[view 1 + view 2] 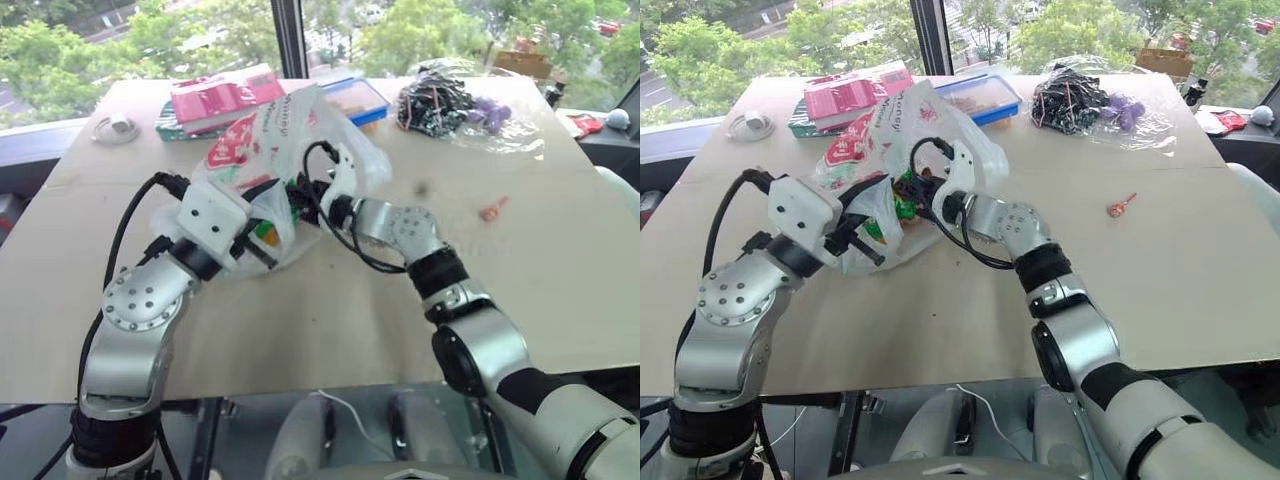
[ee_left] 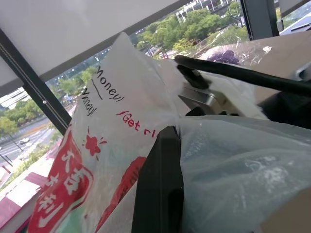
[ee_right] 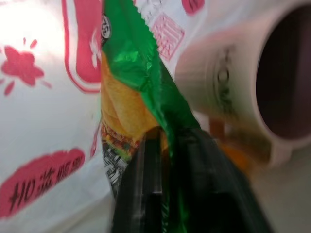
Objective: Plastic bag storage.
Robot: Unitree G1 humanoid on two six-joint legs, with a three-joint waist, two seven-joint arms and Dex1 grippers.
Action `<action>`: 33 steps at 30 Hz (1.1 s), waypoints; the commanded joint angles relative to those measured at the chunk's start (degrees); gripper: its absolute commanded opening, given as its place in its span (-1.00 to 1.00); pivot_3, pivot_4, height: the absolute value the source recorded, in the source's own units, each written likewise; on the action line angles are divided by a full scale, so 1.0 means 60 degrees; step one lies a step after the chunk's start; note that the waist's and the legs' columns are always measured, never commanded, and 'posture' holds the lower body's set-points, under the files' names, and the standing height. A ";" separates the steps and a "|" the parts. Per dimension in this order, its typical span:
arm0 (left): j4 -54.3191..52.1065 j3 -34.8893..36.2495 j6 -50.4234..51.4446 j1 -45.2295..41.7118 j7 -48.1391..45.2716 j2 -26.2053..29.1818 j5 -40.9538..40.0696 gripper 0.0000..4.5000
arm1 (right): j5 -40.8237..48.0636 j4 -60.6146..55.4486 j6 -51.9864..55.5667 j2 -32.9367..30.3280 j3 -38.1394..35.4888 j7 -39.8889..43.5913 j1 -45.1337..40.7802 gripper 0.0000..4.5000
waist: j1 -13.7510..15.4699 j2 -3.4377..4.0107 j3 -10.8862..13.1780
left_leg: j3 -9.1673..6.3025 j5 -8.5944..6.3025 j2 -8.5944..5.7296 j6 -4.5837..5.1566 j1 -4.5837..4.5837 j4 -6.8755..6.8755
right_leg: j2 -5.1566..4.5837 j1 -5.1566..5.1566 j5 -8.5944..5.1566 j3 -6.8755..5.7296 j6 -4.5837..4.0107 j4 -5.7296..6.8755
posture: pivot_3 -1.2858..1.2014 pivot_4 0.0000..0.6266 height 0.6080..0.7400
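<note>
The plastic bag [image 1: 902, 150] sits bunched up toward the far middle of the table [image 1: 1160, 300], and both arms are right at it. The left gripper [image 1: 865, 240] is clamped shut on the bag's near-left edge — in the left wrist view you can see thin white film pinched and draped over a black finger [image 2: 158, 189], with the red lettering rising just beyond it. So the bag is basically hanging off that gripper and spreading away from it, up and toward the window.

The right gripper [image 1: 915, 190] comes in from the other side and is pushed into the bag's mouth, so the bag wraps around its tip. Its wrist view shows a glossy green snack packet [image 3: 138, 102] sitting between the two black fingers [image 3: 141, 194], with the bag's white-and-red print right behind it and a white mug [image 3: 243, 92] lying on its side just beside the packet. The fingers are around the packet's lower edge, but whether they're really gripping it or have let go — can't tell from this.

The two grippers are close together, the bag's opening between them.
</note>
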 commanded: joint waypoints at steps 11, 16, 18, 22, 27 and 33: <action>0.0498 0.0533 0.0795 -0.0931 0.0834 -0.0582 -0.0546 -1.00 | -0.0450 -0.9453 0.2688 -0.3934 -0.0489 0.1144 0.2671 0.46 | 0.0270 0.0000 0.0005 | -0.0089 0.0001 -0.0063 -0.0001 -0.0053 0.0002 | -0.0081 -0.0009 0.0000 -0.0079 0.0000 -0.0015 | 0.03 -0.52 1.00; 0.0809 0.0338 0.0667 -0.1173 0.0807 -0.0617 -0.0515 -1.00 | -0.0262 -1.0898 0.3446 -0.5011 -0.2241 -0.0694 0.3308 0.99 | 0.0277 0.0000 0.0005 | -0.0088 0.0001 -0.0056 -0.0001 -0.0055 0.0002 | -0.0082 -0.0009 0.0000 -0.0075 0.0000 -0.0015 | 0.03 -0.52 1.00; 0.0893 0.0275 0.0634 -0.1260 0.0819 -0.0620 -0.0501 -1.00 | -0.1403 -1.0620 0.3671 -0.5537 -0.2586 -0.1826 0.3668 0.99 | 0.0300 -0.0002 0.0003 | -0.0094 0.0002 -0.0057 -0.0001 -0.0054 0.0007 | -0.0081 0.0000 -0.0001 -0.0084 0.0000 -0.0018 | 0.03 -0.52 1.00; 0.1020 0.0139 0.0557 -0.1328 0.0814 -0.0647 -0.0442 -1.00 | -0.3828 -0.9106 0.3494 -0.5914 -0.2427 -0.3549 0.4471 0.99 | 0.0351 -0.0007 0.0000 | -0.0088 0.0003 -0.0070 -0.0001 -0.0056 0.0021 | -0.0082 0.0013 -0.0002 -0.0086 -0.0002 -0.0033 | 0.03 -0.52 1.00; 0.1112 0.0002 0.0537 -0.1423 0.0793 -0.0630 -0.0373 -1.00 | -0.5036 -0.6809 0.2004 -0.4768 -0.2811 -0.3932 0.4834 0.99 | 0.0216 0.0001 0.0005 | -0.0063 0.0004 -0.0061 0.0000 -0.0056 0.0012 | -0.0059 0.0001 0.0000 -0.0057 0.0002 -0.0031 | 0.03 -0.52 1.00; 0.1042 -0.0076 0.0588 -0.1462 0.0820 -0.0588 -0.0320 -1.00 | -0.5415 -0.4619 0.0627 -0.4097 -0.3511 -0.3748 0.4409 0.99 | 0.0255 0.0003 0.0006 | -0.0056 0.0004 -0.0056 0.0001 -0.0043 0.0018 | -0.0036 0.0011 0.0001 -0.0049 0.0004 -0.0023 | 0.03 -0.52 1.00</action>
